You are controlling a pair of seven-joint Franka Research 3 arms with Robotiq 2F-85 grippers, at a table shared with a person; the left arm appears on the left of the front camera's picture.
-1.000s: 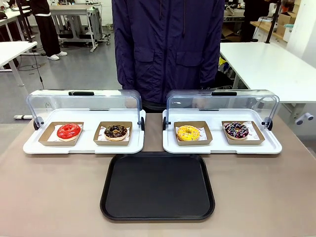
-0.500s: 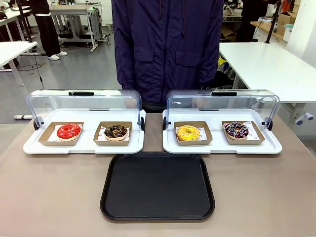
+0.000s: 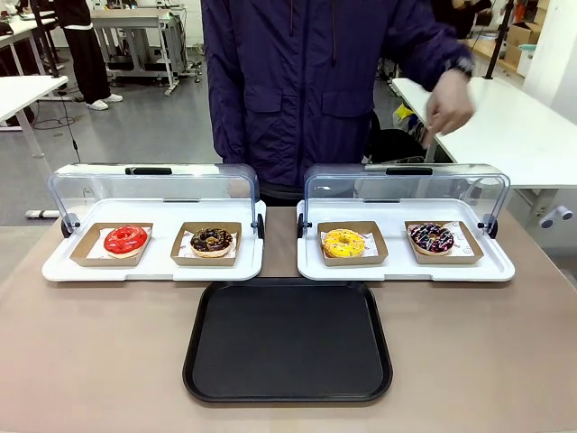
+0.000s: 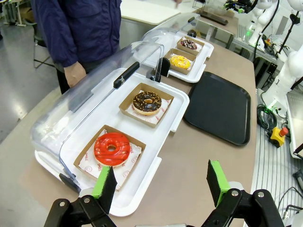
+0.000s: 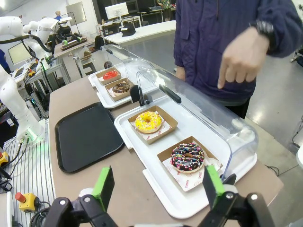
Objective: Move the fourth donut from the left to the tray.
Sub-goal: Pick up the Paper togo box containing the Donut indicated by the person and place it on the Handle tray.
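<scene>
**A:** Where was the fourth donut [image 3: 432,237]?

**B:** In its brown cardboard holder [image 3: 469,256], at the right end of the right white display tray [image 3: 406,271], beside the yellow donut [image 3: 343,243]. The clear lid [image 3: 406,185] stood swung back behind both.

**A:** And the black tray [image 3: 288,341]?

**B:** It lay bare on the surface [image 3: 90,361], just in front of the 2 display trays and apart from the donut.

**A:** The robot's hands?

**B:** The left hand [image 4: 160,182] and the right hand [image 5: 157,185] each had their green pads [image 4: 102,184] spread wide, gripping nothing. The frame's bottom edge cut off their bases.

**A:** Anything hard to make out?

**B:** The print on the white paper under the donut was too small to read. The person's raised hand [image 3: 449,101] hung above the lid with its fingers down, slightly blurred.
</scene>
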